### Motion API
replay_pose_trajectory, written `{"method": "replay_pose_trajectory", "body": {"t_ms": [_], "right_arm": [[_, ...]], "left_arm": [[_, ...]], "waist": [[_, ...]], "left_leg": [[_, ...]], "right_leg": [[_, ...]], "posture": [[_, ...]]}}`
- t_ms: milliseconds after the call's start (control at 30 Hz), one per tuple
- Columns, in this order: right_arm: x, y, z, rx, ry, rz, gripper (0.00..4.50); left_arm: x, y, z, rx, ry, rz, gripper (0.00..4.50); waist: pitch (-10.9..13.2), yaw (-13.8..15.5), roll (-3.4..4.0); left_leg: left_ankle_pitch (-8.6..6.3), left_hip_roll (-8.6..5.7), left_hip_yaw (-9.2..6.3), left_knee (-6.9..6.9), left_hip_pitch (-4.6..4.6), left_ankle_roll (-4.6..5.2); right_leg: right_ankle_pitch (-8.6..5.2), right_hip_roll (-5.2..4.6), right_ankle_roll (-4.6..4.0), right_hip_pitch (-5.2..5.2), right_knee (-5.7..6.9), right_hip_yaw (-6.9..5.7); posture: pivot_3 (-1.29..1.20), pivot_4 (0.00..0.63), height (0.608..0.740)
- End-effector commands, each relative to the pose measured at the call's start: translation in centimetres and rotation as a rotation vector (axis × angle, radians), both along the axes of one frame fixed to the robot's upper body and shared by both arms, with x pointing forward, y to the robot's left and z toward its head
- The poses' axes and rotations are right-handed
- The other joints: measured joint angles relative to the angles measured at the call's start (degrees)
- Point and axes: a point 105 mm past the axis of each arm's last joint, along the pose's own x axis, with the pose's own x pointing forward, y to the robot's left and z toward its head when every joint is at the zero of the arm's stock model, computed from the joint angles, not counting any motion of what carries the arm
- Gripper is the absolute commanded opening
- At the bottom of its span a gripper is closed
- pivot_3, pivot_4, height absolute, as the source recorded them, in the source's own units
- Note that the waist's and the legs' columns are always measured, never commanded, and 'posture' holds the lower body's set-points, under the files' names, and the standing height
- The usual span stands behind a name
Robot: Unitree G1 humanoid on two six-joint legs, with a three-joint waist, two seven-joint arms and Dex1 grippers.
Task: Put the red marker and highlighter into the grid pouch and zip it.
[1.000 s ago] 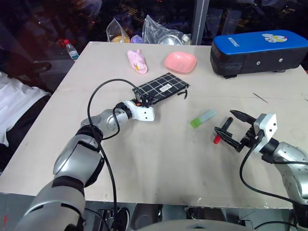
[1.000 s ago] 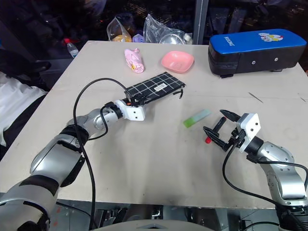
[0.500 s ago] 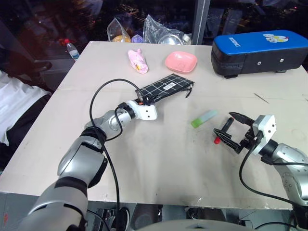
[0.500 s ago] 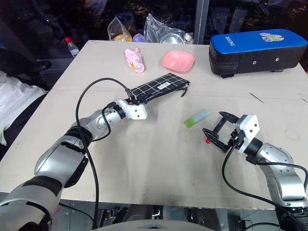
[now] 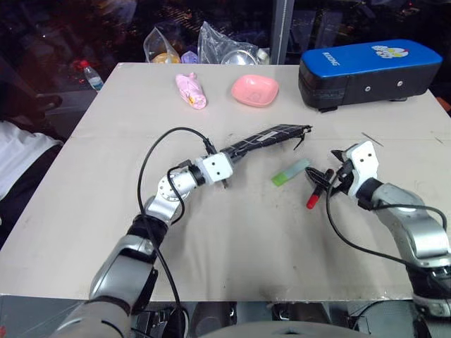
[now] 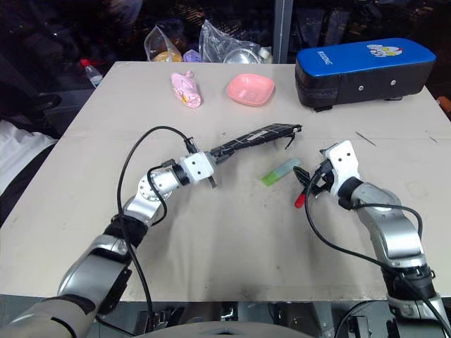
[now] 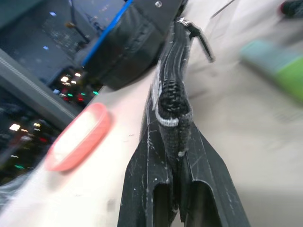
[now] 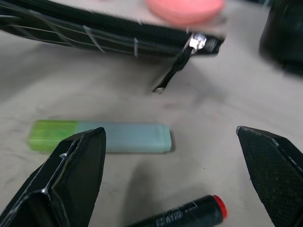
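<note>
Looking down from the head view, the left gripper (image 5: 224, 167) has its jaws clamped on the flat black grid-lined fabric pouch (image 5: 264, 138), held on edge above the beige surface (image 5: 232, 239). Right gripper (image 5: 325, 176) jaws gape wide over the slim black red-ended marker (image 5: 317, 190), beside the stubby green highlighter (image 5: 291, 172). Left wrist view: pouch end pinched. Right wrist view: only the marker lies between spread fingers (image 8: 71, 175).

You see a beige table (image 5: 84, 211) carrying a pink shallow dish (image 5: 254, 90), with a blue-topped black case (image 5: 363, 72) beside it and, nearer, a green highlighter (image 5: 291, 172) and a red-capped black marker (image 5: 318, 189).
</note>
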Motion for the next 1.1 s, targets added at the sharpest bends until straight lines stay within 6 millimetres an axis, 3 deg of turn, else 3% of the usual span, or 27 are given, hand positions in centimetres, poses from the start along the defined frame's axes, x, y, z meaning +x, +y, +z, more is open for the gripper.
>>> {"method": "replay_pose_trajectory", "body": {"t_ms": [33,333,833,900,967,1100], "right_arm": [[1.1,0.8,1.5,0.102,0.027,0.0,4.5],[3.3,0.6,1.8,0.158,0.085,-0.026,4.5],[5.2,0.5,3.5,0.114,0.006,0.045,4.5],[5.3,0.5,3.7,0.111,0.001,0.048,3.87],[5.3,0.5,3.6,0.103,-0.003,0.051,2.82],[5.2,0.4,3.6,0.094,-0.006,0.052,1.31]], "left_arm": [[-1.2,-0.8,1.7,-0.043,-0.004,-0.023,0.05],[-2.6,-1.0,1.3,-0.042,0.035,0.012,0.05],[-2.4,-0.8,1.2,-0.039,0.049,0.018,0.05],[-2.3,-0.8,1.1,-0.037,0.05,0.021,0.0],[-2.3,-0.8,1.1,-0.037,0.052,0.022,0.0],[-2.4,-0.7,0.9,-0.038,0.056,0.026,0.0]], "waist": [[0.0,-0.1,0.0],[0.0,0.0,0.01],[0.0,-0.3,0.02],[0.0,-0.3,0.02],[0.0,-0.3,0.02],[0.0,-0.3,0.02]], "left_leg": [[0.0,0.0,-0.05,-0.01,0.0,0.0],[0.0,0.0,-0.06,-0.04,0.01,0.01],[0.0,0.0,-0.03,-0.11,0.02,0.01],[0.0,0.0,-0.01,-0.12,0.02,0.01],[0.0,0.0,-0.02,-0.14,0.02,0.01],[0.0,0.01,0.0,-0.15,0.02,0.01]], "right_leg": [[0.0,0.0,0.0,0.0,0.0,0.0],[0.01,0.0,-0.01,0.0,-0.02,0.05],[0.01,0.0,-0.01,-0.04,-0.04,0.08],[0.01,-0.01,-0.01,-0.05,-0.04,0.09],[0.01,-0.01,-0.01,-0.06,-0.04,0.09],[0.01,-0.01,-0.01,-0.07,-0.05,0.1]], "posture": [[0.0,0.15,0.74],[0.0,0.15,0.74],[0.0,0.15,0.74],[0.0,0.15,0.74],[0.0,0.15,0.74],[0.0,0.15,0.74]]}}
